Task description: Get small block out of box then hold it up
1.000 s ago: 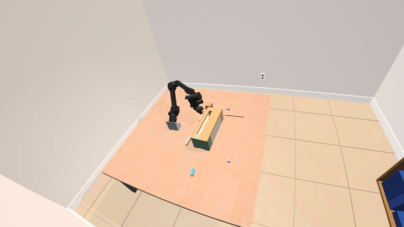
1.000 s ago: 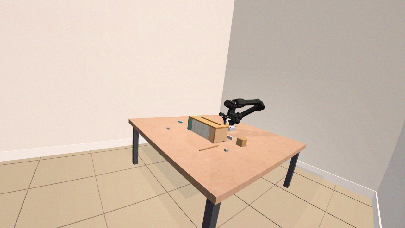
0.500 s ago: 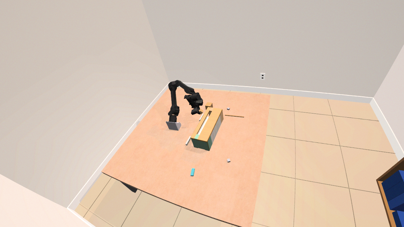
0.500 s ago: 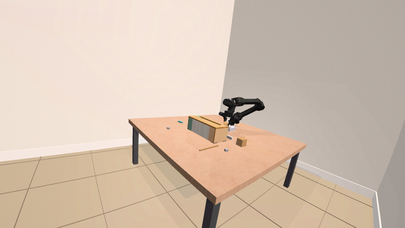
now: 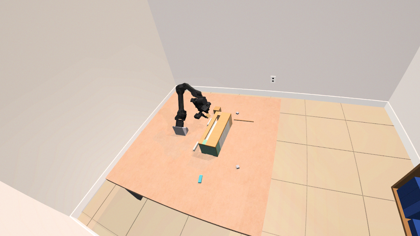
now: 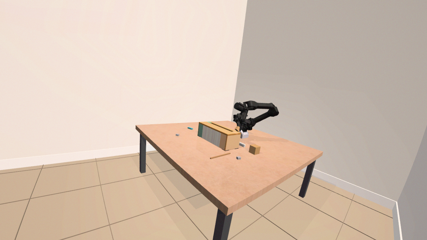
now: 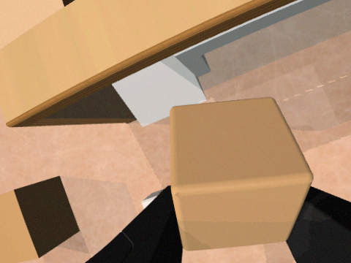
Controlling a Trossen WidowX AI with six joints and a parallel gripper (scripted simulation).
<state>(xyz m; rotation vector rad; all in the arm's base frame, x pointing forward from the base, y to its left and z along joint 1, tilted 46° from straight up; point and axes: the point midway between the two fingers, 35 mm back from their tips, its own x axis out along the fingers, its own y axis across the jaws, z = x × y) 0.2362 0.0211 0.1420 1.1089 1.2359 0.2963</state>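
A tan block [image 5: 207, 116] [image 6: 237, 128] [image 7: 239, 146] with rounded edges is outside the box, held off the table. My gripper [image 5: 206, 115] [image 7: 225, 192] is shut on it, with a black finger on each side in the wrist view. The box [image 5: 222, 129] [image 6: 233, 143] [image 7: 91, 47] has a light wooden top with a long slot and a green end. It stands upright on the table. The held block is beside the box's arm-facing side, near its plain wooden end; the exact gap and height are hard to tell.
A larger wooden cube [image 5: 216, 109] [image 6: 254, 149] stands near the box's wooden end. White bars [image 5: 209, 122] [image 5: 195, 146] lie on the arm's side. A thin stick [image 5: 243, 120] [image 6: 220, 155], small grey cubes [image 5: 237, 112] [image 5: 238, 167] and a cyan piece [image 5: 200, 178] [image 6: 190, 128] lie on the table.
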